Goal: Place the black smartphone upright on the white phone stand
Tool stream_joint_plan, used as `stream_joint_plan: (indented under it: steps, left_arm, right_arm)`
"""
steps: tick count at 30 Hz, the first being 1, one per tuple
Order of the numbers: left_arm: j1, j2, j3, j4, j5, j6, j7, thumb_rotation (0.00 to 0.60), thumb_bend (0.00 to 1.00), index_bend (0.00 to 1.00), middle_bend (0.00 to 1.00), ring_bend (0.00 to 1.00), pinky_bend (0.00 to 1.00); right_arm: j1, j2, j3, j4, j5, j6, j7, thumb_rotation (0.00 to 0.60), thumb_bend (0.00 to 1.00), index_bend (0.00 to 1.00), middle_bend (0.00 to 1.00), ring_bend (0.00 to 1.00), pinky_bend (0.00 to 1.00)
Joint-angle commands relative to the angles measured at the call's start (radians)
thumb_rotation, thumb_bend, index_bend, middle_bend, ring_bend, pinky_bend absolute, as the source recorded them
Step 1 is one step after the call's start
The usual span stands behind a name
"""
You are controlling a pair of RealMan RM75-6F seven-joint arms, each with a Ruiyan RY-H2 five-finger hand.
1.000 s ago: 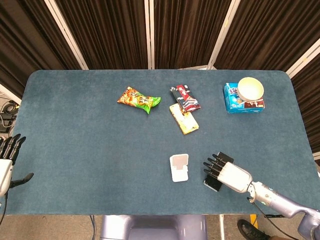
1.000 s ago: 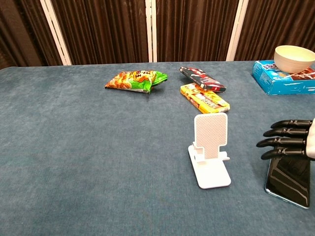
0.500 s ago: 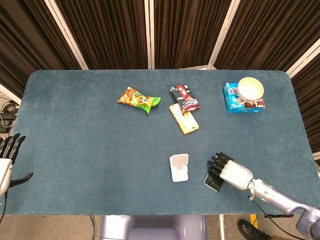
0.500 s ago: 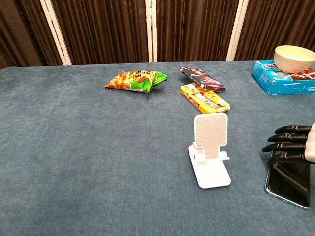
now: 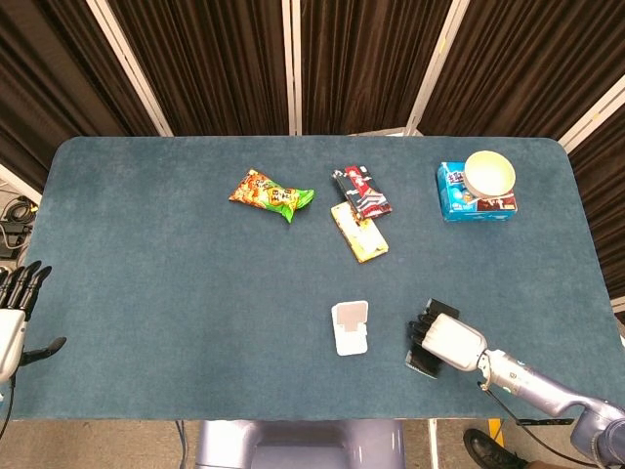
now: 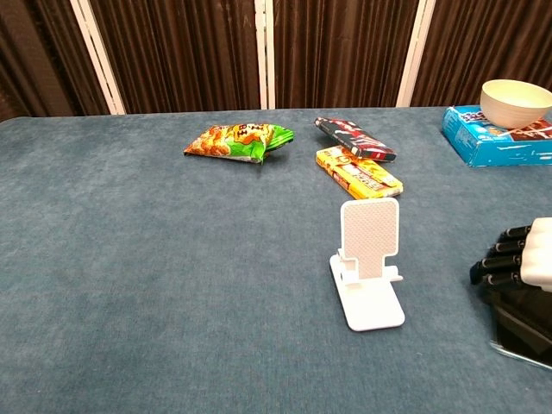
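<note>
Right hand (image 5: 441, 340) has dropped onto the black phone (image 5: 420, 363) since a second ago: its fingers, then stretched out flat above the far half of the phone, now curl down over it. The chest view shows the fingers (image 6: 504, 259) bent over the dark slab, with the phone's near end plainly visible. Whether they actually grip it or merely rest on it I cannot tell; the phone lies flat on the cloth.

That suggests the pick-up is starting, with the lift and the placing yet to come. The white stand (image 5: 350, 326) sits just left of the phone, upright and facing the robot, its ledge bare.

Room is tight on one side: the phone lies close to the front edge, so any sliding toward the robot risks pushing it off. Between phone and stand the cloth is open, and the snack packets (image 5: 359, 217) and the box with the bowl (image 5: 476, 191) lie well behind. Left hand (image 5: 14, 313) hangs by the far left edge, fingers spread, holding nothing.
</note>
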Motion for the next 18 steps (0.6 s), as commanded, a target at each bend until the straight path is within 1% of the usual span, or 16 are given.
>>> stream_joint_plan:
  steps: [1, 11, 14, 18]
  left_arm:
    - [0.000, 0.000, 0.000, 0.000, 0.000, 0.000, 0.001, 0.600, 0.00, 0.00, 0.00, 0.00, 0.00]
    - [-0.001, 0.004, 0.005, -0.008, 0.003, -0.005, 0.001, 0.600, 0.00, 0.00, 0.00, 0.00, 0.00]
    - [0.000, 0.006, 0.005, -0.010, 0.001, -0.005, -0.001, 0.600, 0.00, 0.00, 0.00, 0.00, 0.00]
    - [-0.002, 0.007, 0.005, -0.011, -0.003, -0.010, -0.001, 0.600, 0.00, 0.00, 0.00, 0.00, 0.00]
  right_arm:
    - [-0.010, -0.014, -0.007, 0.035, -0.003, 0.044, 0.020, 0.600, 0.40, 0.57, 0.54, 0.44, 0.46]
    - [-0.042, -0.026, 0.017, 0.118, 0.015, 0.169, -0.013, 0.600, 0.41, 0.58, 0.54, 0.45, 0.47]
    - [-0.050, -0.017, 0.042, 0.132, 0.025, 0.223, -0.055, 0.600, 0.41, 0.58, 0.54, 0.45, 0.47]
    - [-0.051, 0.003, 0.087, 0.129, 0.022, 0.326, -0.152, 0.600, 0.42, 0.55, 0.54, 0.45, 0.47]
